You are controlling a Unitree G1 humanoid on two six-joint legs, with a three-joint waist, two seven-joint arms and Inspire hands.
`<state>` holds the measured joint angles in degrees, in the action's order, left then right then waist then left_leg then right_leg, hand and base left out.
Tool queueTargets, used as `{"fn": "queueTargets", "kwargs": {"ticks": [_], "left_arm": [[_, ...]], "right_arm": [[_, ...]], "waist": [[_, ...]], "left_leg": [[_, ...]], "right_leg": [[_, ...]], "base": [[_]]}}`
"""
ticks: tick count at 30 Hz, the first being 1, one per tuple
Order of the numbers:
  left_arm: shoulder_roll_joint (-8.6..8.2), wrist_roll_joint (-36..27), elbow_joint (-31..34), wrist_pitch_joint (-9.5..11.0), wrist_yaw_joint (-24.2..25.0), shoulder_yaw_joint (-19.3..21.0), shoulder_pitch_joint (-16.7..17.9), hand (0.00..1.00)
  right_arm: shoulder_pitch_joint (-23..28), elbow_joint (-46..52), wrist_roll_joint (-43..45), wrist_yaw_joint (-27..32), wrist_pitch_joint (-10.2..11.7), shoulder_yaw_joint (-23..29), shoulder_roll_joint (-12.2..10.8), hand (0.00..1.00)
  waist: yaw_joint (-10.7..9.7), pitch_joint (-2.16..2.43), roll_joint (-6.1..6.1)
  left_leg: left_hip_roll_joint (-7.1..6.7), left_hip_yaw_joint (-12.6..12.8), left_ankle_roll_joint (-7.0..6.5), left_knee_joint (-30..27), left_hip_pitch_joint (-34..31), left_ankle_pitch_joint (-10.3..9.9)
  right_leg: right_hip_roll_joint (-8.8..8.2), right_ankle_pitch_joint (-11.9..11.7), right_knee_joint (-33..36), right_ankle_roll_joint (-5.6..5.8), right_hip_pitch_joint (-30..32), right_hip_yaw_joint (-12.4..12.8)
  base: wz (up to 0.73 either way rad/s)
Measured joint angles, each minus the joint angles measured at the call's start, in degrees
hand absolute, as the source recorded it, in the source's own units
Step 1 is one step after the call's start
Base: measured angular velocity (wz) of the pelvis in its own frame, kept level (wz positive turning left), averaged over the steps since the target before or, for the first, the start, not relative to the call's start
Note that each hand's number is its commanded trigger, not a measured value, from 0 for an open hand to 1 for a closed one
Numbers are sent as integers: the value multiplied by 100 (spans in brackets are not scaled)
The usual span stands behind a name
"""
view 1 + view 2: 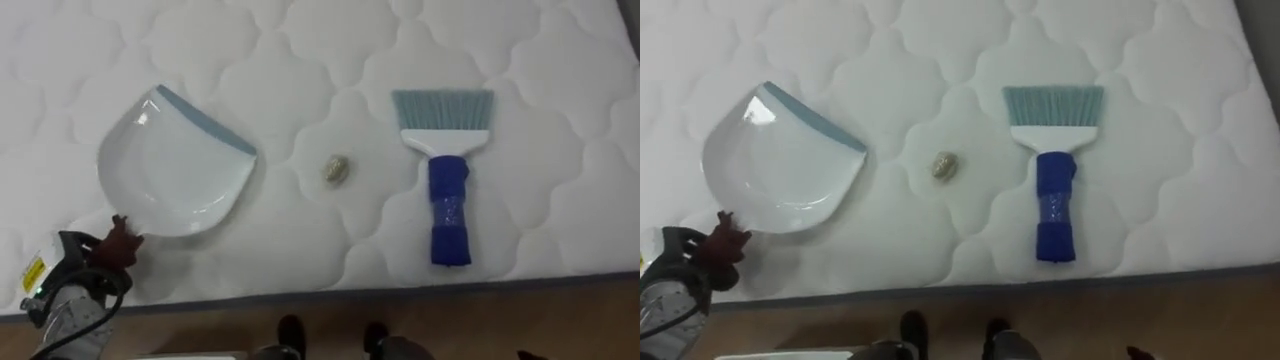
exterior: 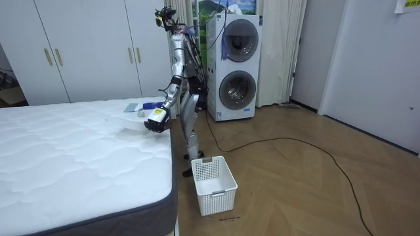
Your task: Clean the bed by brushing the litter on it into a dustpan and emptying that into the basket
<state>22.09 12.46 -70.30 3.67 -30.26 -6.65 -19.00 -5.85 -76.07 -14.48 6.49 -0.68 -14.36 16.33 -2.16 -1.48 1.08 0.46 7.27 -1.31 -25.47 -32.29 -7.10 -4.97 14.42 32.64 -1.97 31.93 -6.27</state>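
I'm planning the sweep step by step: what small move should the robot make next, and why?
Probably move the dustpan with the left hand, which already holds its near edge; the small scrap lies on the mattress between dustpan and brush, so the pan must be in place before any sweeping.

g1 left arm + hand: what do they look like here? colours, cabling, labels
The left hand has dark fingers with a reddish tint, set on a black wrist housing. The forearm is a silver-grey cylinder with a black cable looping beside it. A yellow label sits on the side near the wrist. In the room view the upper arm is silver too.
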Motion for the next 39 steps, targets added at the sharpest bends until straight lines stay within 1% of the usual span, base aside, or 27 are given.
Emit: {"fn": "queueTargets", "kwargs": {"ticks": [2,4,8,11,14,15,16,19,22,25,26,29,30,31,33,34,35,38,39], "left_arm": [[0,-99,81,2,-1,0,29,100],[-4,-164,226,27,2,-11,145,100],[-2,-161,235,49,116,-51,242,100],[1,-184,293,51,235,-182,242,100],[4,-249,393,81,444,-269,239,100],[4,-255,395,139,515,-269,239,100],[5,-268,410,161,600,-270,239,100],[5,-278,488,178,741,-284,266,100],[10,-277,619,199,873,-367,284,100],[38,-277,651,325,962,-432,283,100],[72,-276,654,366,989,-519,283,100],[131,-273,742,412,1063,-556,314,100],[156,-258,796,416,1065,-549,342,100],[164,-252,811,417,1067,-544,341,100],[210,-138,869,457,1067,-530,340,100],[220,-152,873,481,1068,-534,341,100],[224,-162,851,512,1074,-553,345,100],[227,-174,843,522,1090,-600,359,100],[233,-158,861,524,1095,-595,357,100]], "right_arm": [[20,1,-7,1,24,4,1,0],[28,10,26,8,68,49,2,0],[22,65,60,44,104,57,26,0],[26,219,-101,85,162,57,97,0],[10,353,-330,96,310,87,206,0],[6,387,-335,99,376,230,231,0],[-20,387,-368,106,408,268,269,0],[-51,431,-506,107,447,278,381,0],[-211,454,-893,281,513,577,434,0],[-322,550,-1116,464,518,692,472,0],[-380,623,-1182,561,553,706,496,0],[-392,803,-1240,793,543,769,523,0],[-373,935,-1228,920,542,904,523,0],[-379,953,-1224,979,542,933,527,0],[-403,1054,-1212,1266,542,963,536,0],[-403,1122,-1206,1343,530,960,535,0],[-414,1239,-1219,1477,470,939,532,0],[-503,1349,-1222,1817,409,931,531,0],[-505,1488,-1210,1954,325,938,531,0]], "waist": [[1,20,-7],[2,20,-6],[23,28,-2],[37,28,-2],[33,26,-4],[31,26,-4],[29,25,-5],[49,21,-10],[38,12,-16],[39,-9,-50],[17,-19,-66],[6,-59,-128],[2,-59,-127],[7,-59,-128],[37,-59,-129],[58,-63,-134],[77,-67,-141],[73,-78,-156],[59,-89,-174]], "left_leg": [[-1,-7,0,-1,14,0],[-4,-5,-1,15,70,0],[8,-3,1,101,199,3],[0,6,-5,100,192,6],[-1,15,-15,95,181,-4],[2,29,-20,96,180,-8],[6,41,-25,97,178,-13],[10,56,-32,90,179,-26],[20,60,-32,88,148,-40],[21,79,-34,89,130,-42],[20,91,-36,88,111,-43],[20,147,-48,66,45,-57],[19,166,-53,52,-16,-62],[19,183,-57,46,-42,-64],[15,234,-75,36,-101,-75],[15,266,-80,38,-108,-78],[10,350,-95,38,-106,-87],[-20,396,-106,35,-109,-91],[-21,429,-113,30,-119,-93]], "right_leg": [[-5,-1,-2,0,-21,-15],[-2,-3,-11,4,-73,-17],[2,-37,-113,5,-193,-14],[-12,-41,-110,9,-188,-14],[-21,-39,-115,17,-184,-4],[-26,-37,-119,20,-185,-3],[-26,-34,-120,23,-184,2],[-2,-31,-130,31,-184,28],[-2,-38,-163,38,-165,27],[-7,-37,-158,40,-138,50],[-9,-35,-150,42,-113,68],[-8,-20,-94,59,-2,153],[-7,-24,-83,63,67,164],[-7,-28,-74,68,102,179],[-1,-43,-53,92,211,297],[4,-45,-38,97,238,302],[6,-44,5,103,281,363],[-13,-36,102,138,370,473],[-34,-30,132,146,412,494]], "base": [[0],[0],[-3],[0],[0],[0],[0],[-1],[-1],[-3],[-3],[-7],[-10],[-13],[-16],[-22],[-22],[-15],[-10]]}}
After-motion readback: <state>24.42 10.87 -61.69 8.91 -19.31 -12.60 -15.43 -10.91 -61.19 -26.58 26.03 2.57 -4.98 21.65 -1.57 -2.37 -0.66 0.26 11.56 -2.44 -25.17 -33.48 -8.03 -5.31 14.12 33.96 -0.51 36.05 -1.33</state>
